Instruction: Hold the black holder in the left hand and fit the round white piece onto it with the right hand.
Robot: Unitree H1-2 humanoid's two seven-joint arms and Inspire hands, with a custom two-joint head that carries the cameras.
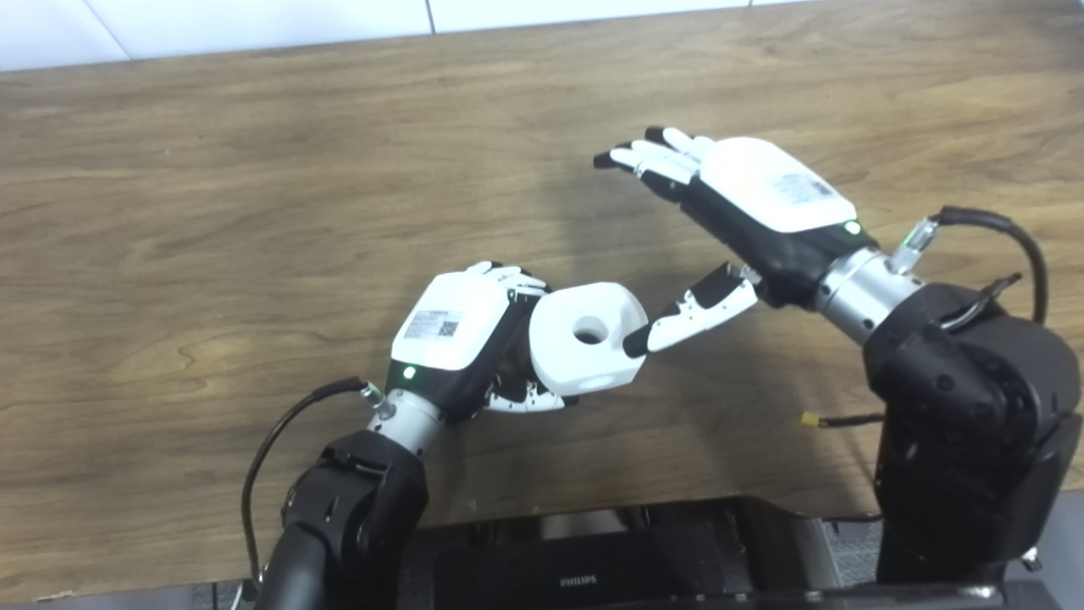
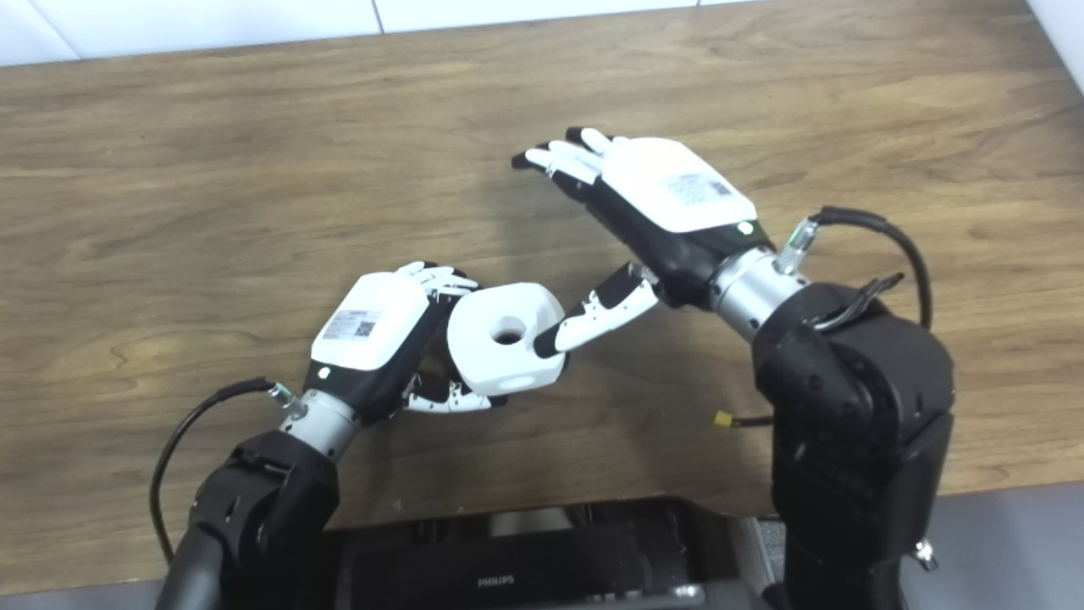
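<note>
Now, in the left eye view, the left hand point(image 1: 453, 335) is beside the round white piece point(image 1: 586, 337), near the bench's point(image 1: 212, 212) near edge. In the right eye view, the right hand point(image 2: 652, 212) is spread, holding nothing, thumb tip touching the piece's right side.

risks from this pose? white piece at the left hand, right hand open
1. The right hand is open, with only its thumb tip near the round white piece; a nudge could likely tilt or dislodge it.
2. The left hand hides the black holder, so seating cannot be confirmed and a loose piece might drop onto the table.
</note>
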